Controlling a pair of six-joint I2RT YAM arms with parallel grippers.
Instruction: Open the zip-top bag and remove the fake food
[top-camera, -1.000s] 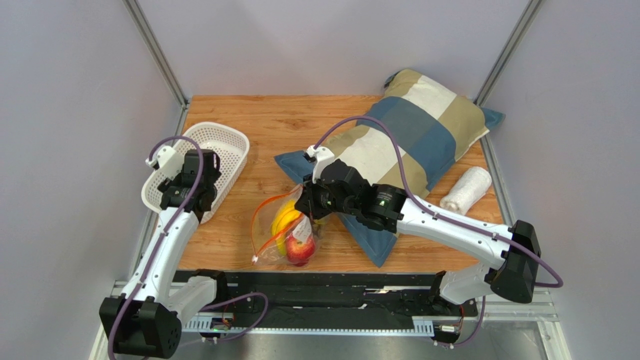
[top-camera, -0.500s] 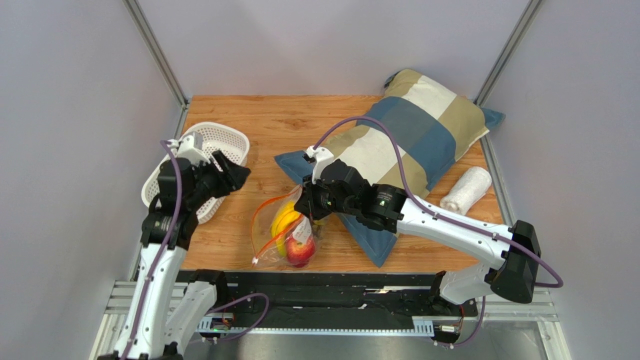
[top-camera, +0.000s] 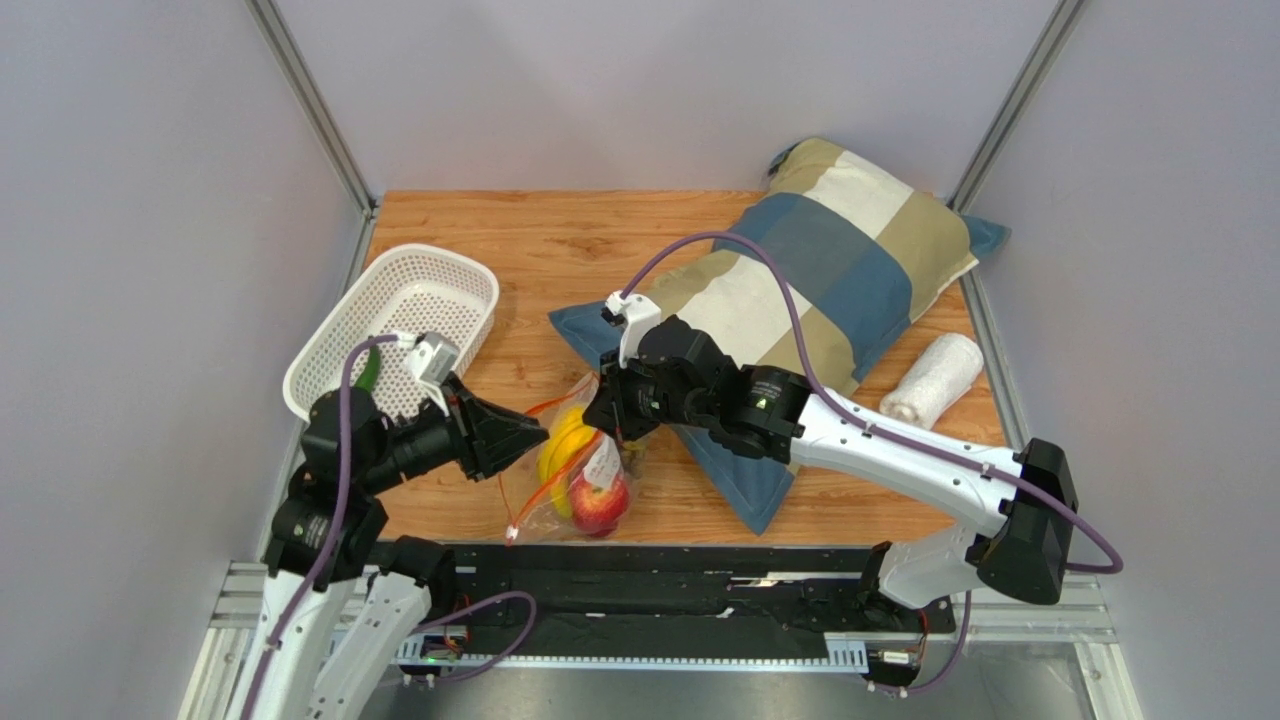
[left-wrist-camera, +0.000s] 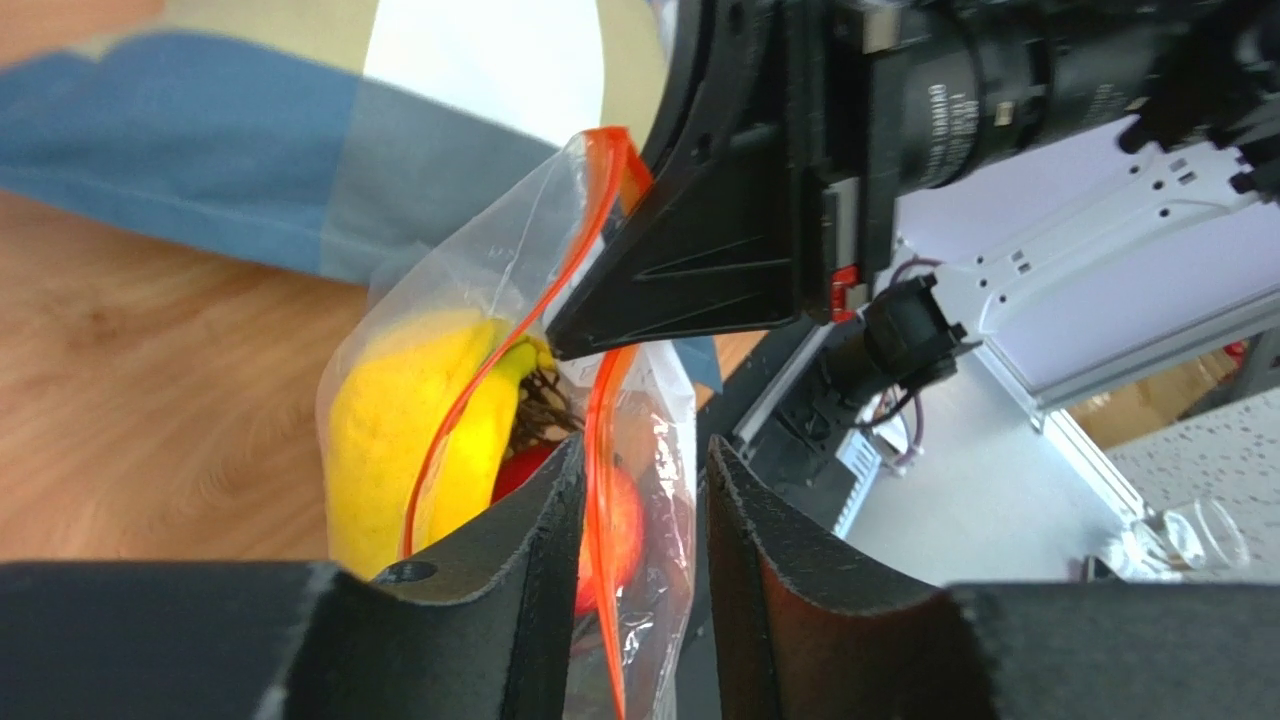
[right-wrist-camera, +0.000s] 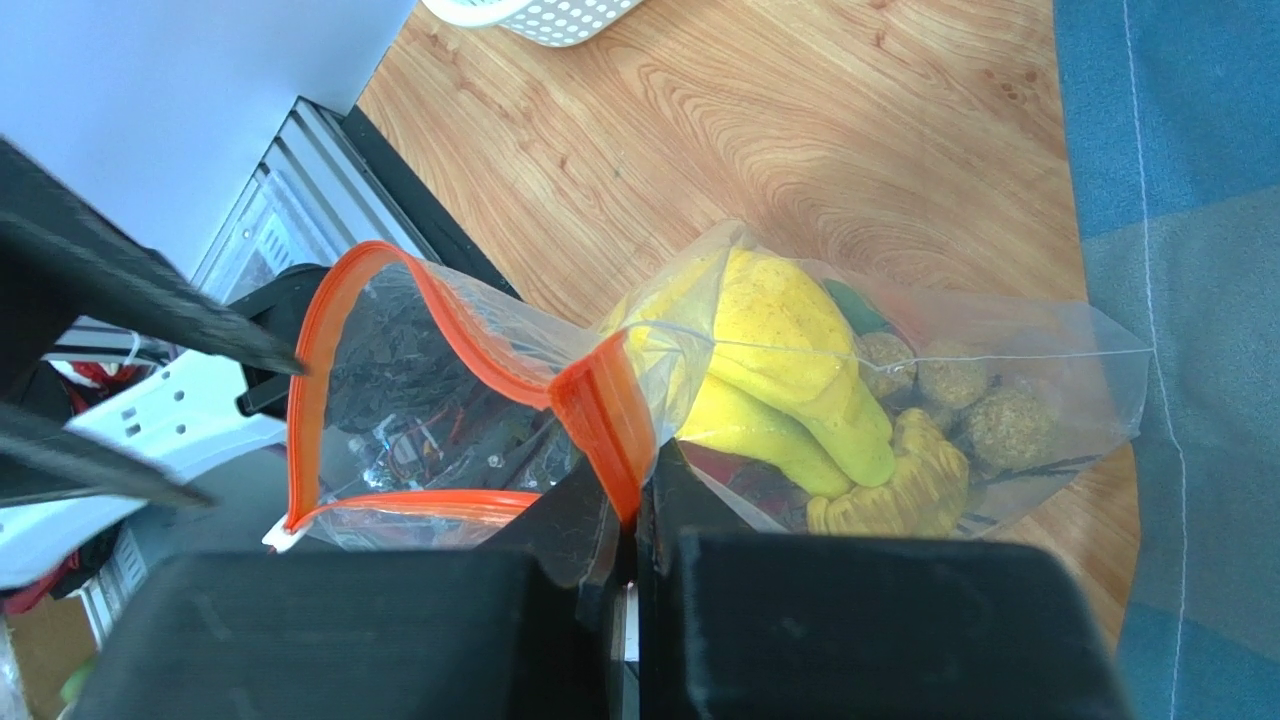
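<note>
Clear crinkly plastic zip-top bag (top-camera: 559, 468) with an orange-red zipper strip hangs from the right gripper above the wooden table (top-camera: 496, 240) between both arms, yellow-and-red plastic fake food (right-wrist-camera: 781, 353) inside; right gripper (right-wrist-camera: 631, 503) pinches one lip tight; left gripper (left-wrist-camera: 639, 495), jaws apart, nears the opposite lip, strip still beyond its fingertips (left-wrist-camera: 504, 600).

Robot lab booth: grey panel walls (top-camera: 646, 90), aluminium posts (top-camera: 311, 105), wooden tabletop (top-camera: 556, 248).

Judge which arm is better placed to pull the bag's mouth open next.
Left. Its gripper nears the free zipper edge of the zip-top bag with jaws apart, while the right gripper is shut on the opposite edge, anchoring it.
</note>
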